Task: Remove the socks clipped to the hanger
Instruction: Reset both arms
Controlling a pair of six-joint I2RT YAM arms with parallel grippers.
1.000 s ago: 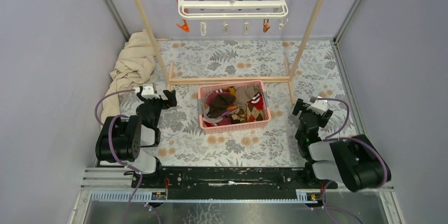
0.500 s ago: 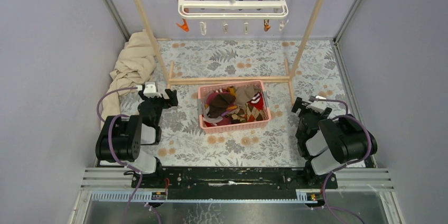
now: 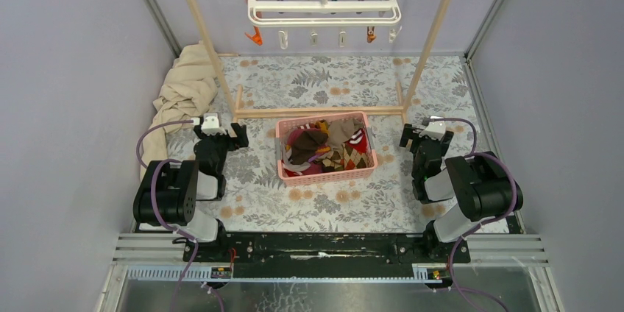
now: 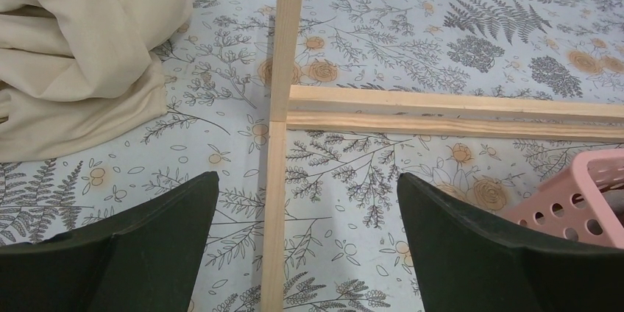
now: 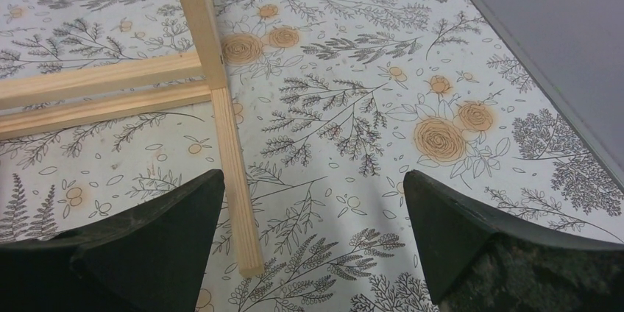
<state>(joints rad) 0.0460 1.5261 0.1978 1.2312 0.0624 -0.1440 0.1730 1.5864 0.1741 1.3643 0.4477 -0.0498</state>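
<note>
A beige cloth (image 3: 184, 87) is seen at 10 o'clock in the top view; its folds are shown close only by the left wrist camera. The left gripper (image 3: 218, 133), at 9 o'clock of the pink basket (image 3: 326, 174), is spread wide and empty, with a foot of the wooden frame (image 4: 274, 201) seen between its fingers. The socks (image 3: 327, 148) are heaped in the basket. The hanger (image 3: 324, 6), at 12 o'clock, is shown only from above. The right gripper (image 3: 423, 135), at 3 o'clock, is likewise spread wide on nothing.

We see smooth white plastic on the hanger (image 3: 324, 5) and bare matt wood on the frame (image 4: 276, 179). The pink basket (image 3: 327, 174) is perforated plastic; left of it lies soft, matt beige cloth (image 4: 73, 47).
</note>
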